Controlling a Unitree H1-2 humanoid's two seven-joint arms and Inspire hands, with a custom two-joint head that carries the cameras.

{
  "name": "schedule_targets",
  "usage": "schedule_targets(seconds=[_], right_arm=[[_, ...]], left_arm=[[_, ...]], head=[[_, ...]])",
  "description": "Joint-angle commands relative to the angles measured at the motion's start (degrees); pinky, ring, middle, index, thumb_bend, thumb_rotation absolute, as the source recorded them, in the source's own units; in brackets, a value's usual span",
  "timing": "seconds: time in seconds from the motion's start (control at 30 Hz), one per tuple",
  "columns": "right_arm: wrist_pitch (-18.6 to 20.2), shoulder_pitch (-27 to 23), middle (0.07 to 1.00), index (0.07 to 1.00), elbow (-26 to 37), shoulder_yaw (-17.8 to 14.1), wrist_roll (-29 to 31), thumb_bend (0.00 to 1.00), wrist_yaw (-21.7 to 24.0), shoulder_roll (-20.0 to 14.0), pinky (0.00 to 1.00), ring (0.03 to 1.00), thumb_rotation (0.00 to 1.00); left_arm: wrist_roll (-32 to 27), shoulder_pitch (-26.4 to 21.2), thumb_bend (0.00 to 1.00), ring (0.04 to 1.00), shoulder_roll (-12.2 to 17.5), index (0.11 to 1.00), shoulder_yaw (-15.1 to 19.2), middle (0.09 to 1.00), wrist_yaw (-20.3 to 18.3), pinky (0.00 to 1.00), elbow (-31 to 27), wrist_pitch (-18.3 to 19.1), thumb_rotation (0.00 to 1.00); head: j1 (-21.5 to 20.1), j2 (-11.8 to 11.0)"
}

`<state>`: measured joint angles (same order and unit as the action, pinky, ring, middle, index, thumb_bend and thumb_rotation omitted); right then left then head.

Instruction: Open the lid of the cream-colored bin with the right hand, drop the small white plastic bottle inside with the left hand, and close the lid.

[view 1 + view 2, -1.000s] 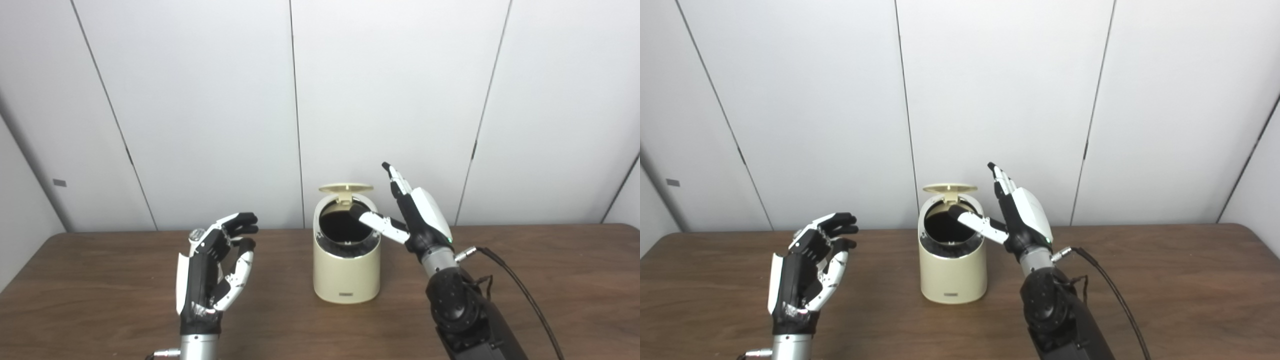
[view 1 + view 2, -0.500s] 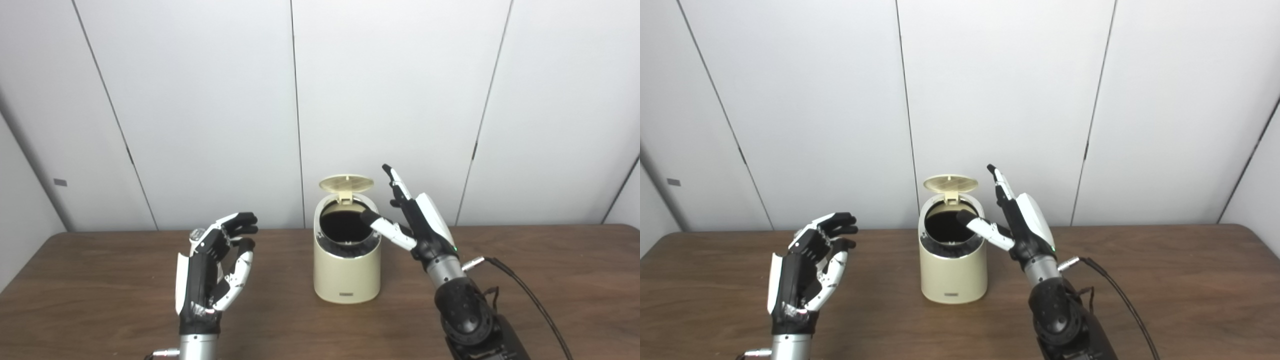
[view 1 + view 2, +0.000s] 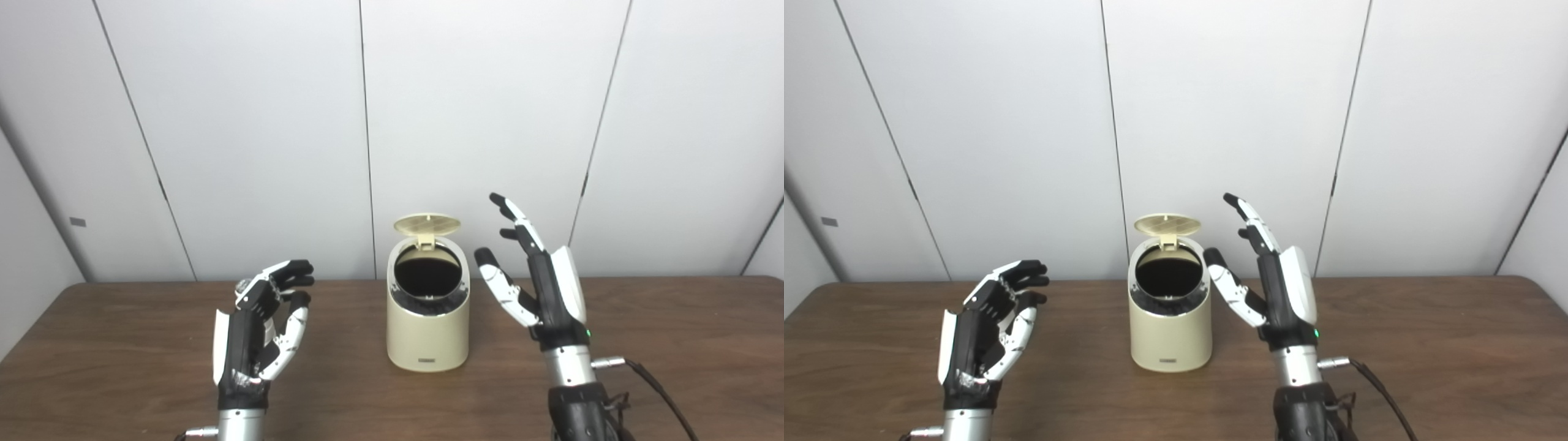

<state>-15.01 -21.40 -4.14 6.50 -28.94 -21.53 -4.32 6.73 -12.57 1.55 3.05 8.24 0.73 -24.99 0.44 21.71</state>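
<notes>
White wall panels behind a brown wood tabletop (image 3: pixel 122 343). Cream-colored bin (image 3: pixel 428 334) stands mid-tabletop, lid (image 3: pixel 427 223) flipped up at the back, dark opening exposed. Right robot hand (image 3: pixel 539 288) just beside the bin's right side, upright, fingers spread, not touching, holding nothing. Left robot hand (image 3: pixel 260 324) well left of the bin, fingers curled over a small silvery-capped object (image 3: pixel 242 286); grip unclear.

Bright, even overhead light, soft faint shadows, mild overall softness, no glare.
</notes>
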Motion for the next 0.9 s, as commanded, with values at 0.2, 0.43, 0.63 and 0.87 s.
schedule_targets(seconds=[0.2, 0.43, 0.63, 0.87], right_arm=[[-9.89, 6.13, 0.865, 0.840, -1.09, -3.50, 1.73, 0.20, -3.93, -0.74, 0.78, 0.867, 0.83], [-11.90, 10.62, 0.876, 0.857, -3.80, -2.92, 3.46, 0.23, -5.41, -1.99, 0.78, 0.869, 0.77], [-11.86, 10.97, 0.876, 0.845, -4.89, -1.69, 3.00, 0.22, -6.67, -2.66, 0.77, 0.862, 0.75], [-11.88, 10.24, 0.878, 0.848, -6.30, -0.96, 3.43, 0.18, -7.90, -3.61, 0.78, 0.867, 0.70]], left_arm=[[0.55, -2.18, 0.24, 0.668, 0.58, 0.696, -0.01, 0.702, -0.44, 0.56, -2.57, 0.09, 0.31], [15.02, -0.51, 0.29, 0.646, 2.12, 0.670, 0.96, 0.686, 9.40, 0.53, -7.45, -1.93, 0.31], [12.11, 2.20, 0.68, 0.841, 3.28, 0.859, 1.32, 0.875, 14.48, 0.75, -9.41, -1.92, 0.38], [16.64, 4.49, 0.95, 1.000, 1.56, 1.000, 5.89, 1.000, 16.40, 1.00, -8.81, 0.69, 0.52]], head=[[1.37, -0.06], [3.51, -0.12], [5.32, -0.13], [7.43, -0.68]])
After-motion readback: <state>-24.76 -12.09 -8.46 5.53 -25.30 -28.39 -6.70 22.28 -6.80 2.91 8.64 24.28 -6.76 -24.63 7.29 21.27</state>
